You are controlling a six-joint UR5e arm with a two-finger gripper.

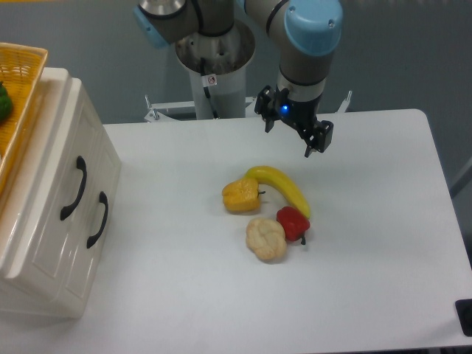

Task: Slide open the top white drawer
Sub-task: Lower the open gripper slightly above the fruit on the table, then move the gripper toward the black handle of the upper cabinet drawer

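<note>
The top white drawer [65, 166] sits shut in the cream cabinet at the left edge, and its black curved handle [74, 188] is the one nearer the cabinet's top. The lower drawer's handle [97, 219] is just below and to the right of it. My gripper [293, 134] hangs above the far middle of the table, well to the right of the cabinet. It is open with nothing between its fingers.
A banana [281, 189], a yellow pepper [241, 195], a red pepper [293, 223] and a cream cauliflower-like piece [265, 238] lie clustered mid-table, just in front of the gripper. A yellow basket [22, 88] sits on the cabinet. The arm's base post [216, 66] stands behind the table.
</note>
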